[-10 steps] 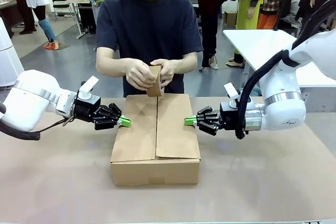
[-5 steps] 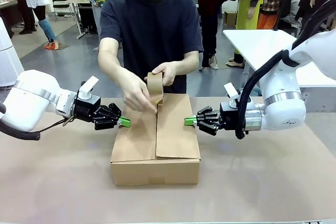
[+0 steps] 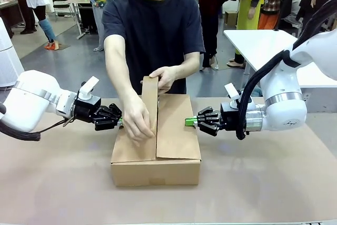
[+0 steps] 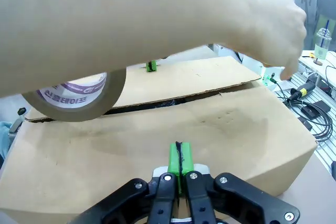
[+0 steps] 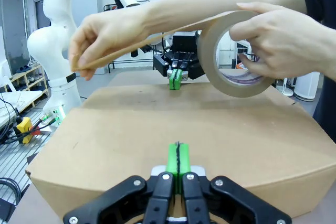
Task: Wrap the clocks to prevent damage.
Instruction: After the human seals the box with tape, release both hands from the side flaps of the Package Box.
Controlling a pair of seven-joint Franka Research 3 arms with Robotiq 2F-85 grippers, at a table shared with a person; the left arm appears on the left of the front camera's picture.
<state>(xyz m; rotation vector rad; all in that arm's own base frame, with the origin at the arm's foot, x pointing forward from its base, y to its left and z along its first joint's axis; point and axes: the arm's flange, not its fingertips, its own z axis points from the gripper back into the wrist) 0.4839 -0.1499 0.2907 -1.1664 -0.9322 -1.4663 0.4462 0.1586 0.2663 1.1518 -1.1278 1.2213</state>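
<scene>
Brown cardboard box, flaps shut, sits mid worktop, nearer the far edge than the near one. Top seam runs near-to-far along box centre.

Person at far edge of the beige worktop, dark T-shirt. One hand pinches the free end of a strip of brown packing tape above the box, not yet pressed onto the seam. Other hand holds the brown tape roll up above the far edge of box; strip stretched taut btwn the two hands. Right wrist view: roll held on edge, fingers through the core, strip running out to the pinching hand.

Left gripper, black w/ green pads: level w/ box top, just beside its left side; tip partly hidden behind person's hand in front view. Jaws together, pads flat against each other, nothing btwn them (left wrist view). Whether the tip touches the cardboard: can't tell.

Right gripper: same height, opposite side, tip at the box's right edge. Jaws together, nothing held. Contact w/ box: can't tell.

Both arms come in low and roughly horizontal, pointing at each other across the box.

Clocks: whereabouts can't be told, box closed.
</scene>
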